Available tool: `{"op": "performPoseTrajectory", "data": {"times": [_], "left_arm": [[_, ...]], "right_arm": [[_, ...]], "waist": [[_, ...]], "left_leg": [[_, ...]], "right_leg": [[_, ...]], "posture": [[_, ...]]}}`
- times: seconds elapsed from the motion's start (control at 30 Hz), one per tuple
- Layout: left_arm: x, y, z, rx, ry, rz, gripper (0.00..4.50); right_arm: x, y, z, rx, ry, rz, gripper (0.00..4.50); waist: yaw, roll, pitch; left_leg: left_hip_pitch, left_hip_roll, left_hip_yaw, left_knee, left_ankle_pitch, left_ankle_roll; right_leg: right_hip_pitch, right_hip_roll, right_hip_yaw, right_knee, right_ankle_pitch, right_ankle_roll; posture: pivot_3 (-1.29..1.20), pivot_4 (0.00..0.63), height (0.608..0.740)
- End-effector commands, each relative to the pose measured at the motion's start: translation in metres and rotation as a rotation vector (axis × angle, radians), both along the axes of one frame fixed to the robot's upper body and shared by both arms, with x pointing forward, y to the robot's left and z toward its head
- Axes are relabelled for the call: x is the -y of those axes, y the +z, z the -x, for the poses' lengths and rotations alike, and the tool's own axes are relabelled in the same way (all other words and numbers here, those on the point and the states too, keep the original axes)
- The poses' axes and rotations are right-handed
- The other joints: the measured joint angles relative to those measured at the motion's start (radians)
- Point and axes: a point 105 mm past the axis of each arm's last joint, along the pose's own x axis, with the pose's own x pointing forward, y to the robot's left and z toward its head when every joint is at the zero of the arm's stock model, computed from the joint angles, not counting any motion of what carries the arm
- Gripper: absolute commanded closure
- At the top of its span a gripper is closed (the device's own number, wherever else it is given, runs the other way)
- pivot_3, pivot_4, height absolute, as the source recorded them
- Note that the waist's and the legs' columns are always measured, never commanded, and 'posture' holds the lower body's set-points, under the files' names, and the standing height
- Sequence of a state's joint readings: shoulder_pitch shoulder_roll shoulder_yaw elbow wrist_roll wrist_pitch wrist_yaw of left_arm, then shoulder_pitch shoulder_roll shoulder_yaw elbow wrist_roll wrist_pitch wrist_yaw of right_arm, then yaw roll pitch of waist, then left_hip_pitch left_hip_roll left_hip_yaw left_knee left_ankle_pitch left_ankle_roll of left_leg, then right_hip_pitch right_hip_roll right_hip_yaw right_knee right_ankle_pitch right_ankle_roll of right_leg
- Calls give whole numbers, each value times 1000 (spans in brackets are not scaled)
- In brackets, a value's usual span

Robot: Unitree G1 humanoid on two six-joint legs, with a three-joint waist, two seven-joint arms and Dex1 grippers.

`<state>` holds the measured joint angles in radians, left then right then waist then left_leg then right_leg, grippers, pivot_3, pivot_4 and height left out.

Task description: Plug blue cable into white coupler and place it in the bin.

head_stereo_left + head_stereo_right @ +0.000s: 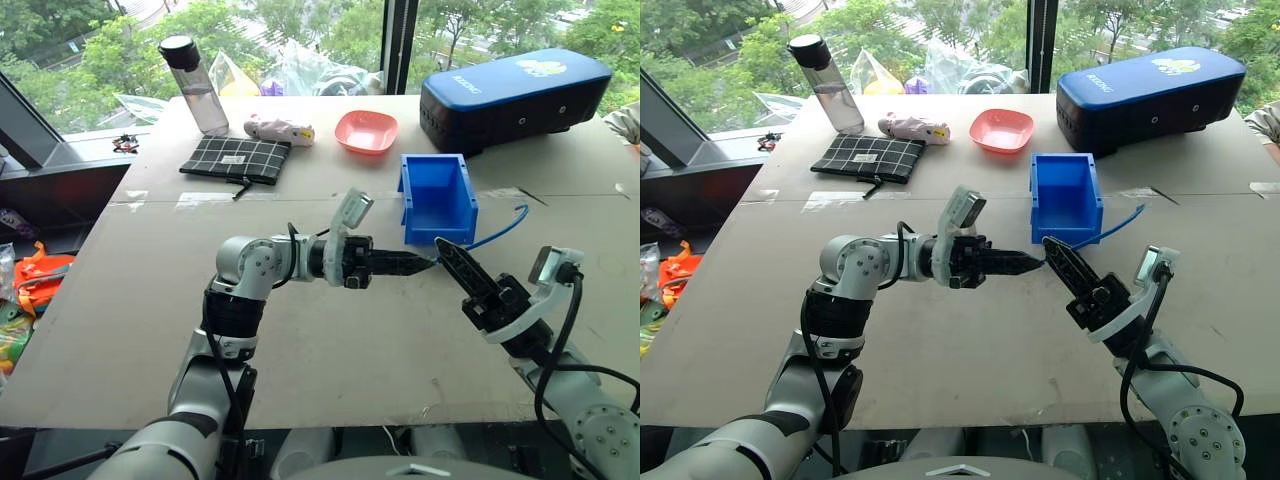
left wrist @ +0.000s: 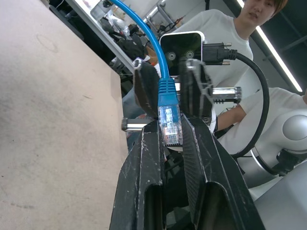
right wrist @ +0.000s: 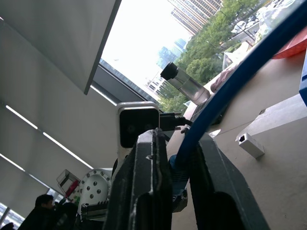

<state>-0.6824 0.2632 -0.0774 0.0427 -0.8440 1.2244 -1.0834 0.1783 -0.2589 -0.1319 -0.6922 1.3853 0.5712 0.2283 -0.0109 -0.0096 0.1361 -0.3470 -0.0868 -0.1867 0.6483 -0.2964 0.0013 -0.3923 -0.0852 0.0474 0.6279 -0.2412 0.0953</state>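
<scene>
Fingers (image 2: 171, 143) of left arm pinch blue cable (image 1: 500, 228), right fingers closing on it, beside bin (image 1: 437, 200).

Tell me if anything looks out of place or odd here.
One thing: the left gripper pinches the blue cable at its plug end and the right gripper is still closing on the cable, left gripper and right gripper tip to tip above the table, while the white coupler lies apart on the table, unheld.
</scene>
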Motion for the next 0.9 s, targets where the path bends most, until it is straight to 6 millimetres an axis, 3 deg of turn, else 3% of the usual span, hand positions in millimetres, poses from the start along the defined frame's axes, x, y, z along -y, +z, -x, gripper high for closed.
{"op": "performPoseTrajectory", "data": {"times": [0.03, 0.13, 0.3, 0.33, 0.4, 0.47, 0.57, 0.67, 0.9], "left_arm": [[0, 15, 3, 47, -2, 54, 4500], [1, 14, -2, 74, 35, 38, 4500], [-10, 10, -15, 154, 174, -6, 2329], [-19, 5, -19, 218, 231, -47, 1733], [-37, -3, -26, 351, 335, -124, 1262], [-70, -15, -40, 565, 500, -259, 397], [-107, -33, -53, 724, 612, -407, 397], [-125, -44, -68, 753, 674, -458, 397], [-118, -66, -101, 841, 600, -519, 397]], "right_arm": [[-4, 7, 6, 41, 34, -10, 4395], [-5, 9, 7, 52, 45, -12, 4395], [-2, 9, 5, 66, 34, -18, 4500], [0, 9, 4, 70, 24, -23, 4500], [5, 9, 4, 75, 5, -25, 4500], [10, 9, 3, 81, -16, -22, 4500], [15, 7, 3, 83, -33, -21, 4500], [15, 6, 2, 85, -33, -23, 4500], [15, 6, -1, 96, -30, -17, 4500]], "waist": [[0, 0, 0], [0, 0, 0], [0, 0, 0], [0, 0, 0], [-3, 1, 0], [-8, 1, -1], [3, 1, -1], [29, 0, -1], [30, -1, -2]], "left_leg": [[0, 0, 0, 0, 0, 0], [0, 0, 0, 0, 0, 0], [0, 0, 0, 0, 0, 0], [0, 0, 0, -1, 0, 0], [0, 0, 0, -1, 0, 0], [1, 1, 2, -4, 0, 0], [2, 1, 4, -9, 1, -2], [1, 0, 3, -8, 1, -2], [0, -4, 2, -5, 1, -2]], "right_leg": [[0, 0, 0, 0, 0, 0], [0, 0, 0, 0, 0, 0], [-1, 0, 1, 0, 0, 0], [-1, 0, 1, 0, 0, 0], [-1, 0, 1, 0, 0, 0], [-3, 1, 6, 0, 0, 0], [-5, 1, 8, -1, 0, -1], [-5, 0, 6, -2, 0, -1], [-4, -2, 5, -1, 0, 0]], "posture": [[0, 150, 737], [0, 150, 737], [0, 150, 737], [0, 150, 737], [0, 150, 737], [0, 150, 737], [0, 150, 737], [0, 150, 737], [0, 150, 737]]}}
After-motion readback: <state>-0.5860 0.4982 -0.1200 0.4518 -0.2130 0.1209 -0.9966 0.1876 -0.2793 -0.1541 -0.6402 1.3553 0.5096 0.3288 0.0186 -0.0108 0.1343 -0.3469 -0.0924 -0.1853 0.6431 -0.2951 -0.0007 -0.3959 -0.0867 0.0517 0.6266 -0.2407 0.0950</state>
